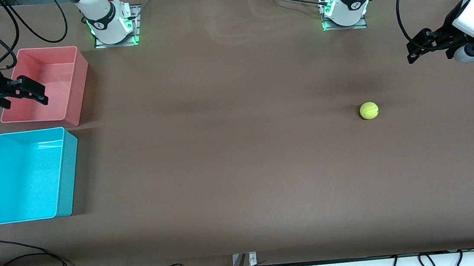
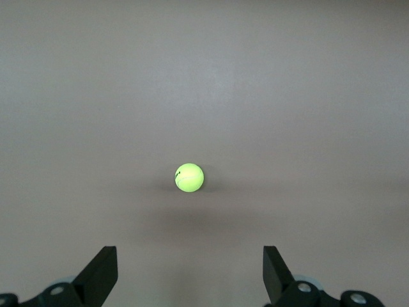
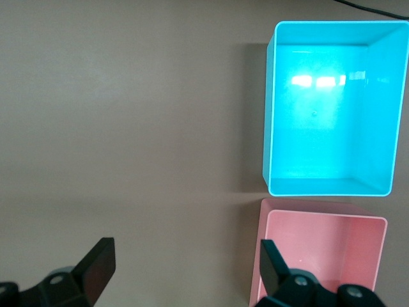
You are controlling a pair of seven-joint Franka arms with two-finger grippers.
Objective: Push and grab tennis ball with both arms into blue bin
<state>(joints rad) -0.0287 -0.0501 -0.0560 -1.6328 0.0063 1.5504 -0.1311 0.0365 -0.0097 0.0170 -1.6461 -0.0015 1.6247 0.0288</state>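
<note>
Toward the left arm's end of the table, the tennis ball (image 1: pixel 368 110) is sitting alone on the brown table (image 1: pixel 230 151), and the left gripper (image 1: pixel 412 51) is hanging in the air above that end with its fingers spread wide apart and nothing between them. In the left wrist view the ball (image 2: pixel 189 177) is lying straight ahead of the open fingers (image 2: pixel 102 272), centred on the gap, so the left arm is clearly the nearer one and looks best placed for the push.

The blue bin (image 1: pixel 60 176) is waiting well apart from the ball, at the right arm's end, so the ball is facing a long roll across the bare table toward it. Just beside the bin stands a pink-red bin (image 1: pixel 78 85), and a stray push could send the ball there instead.

Over the pink-red bin, the right gripper (image 1: pixel 28 90) is hovering, fingers also parted and empty. Its wrist view is showing both tubs ahead of its fingers (image 3: pixel 96 268), the blue bin (image 3: pixel 275 115) lying past the pink one (image 3: pixel 259 256), with no ball in sight.
</note>
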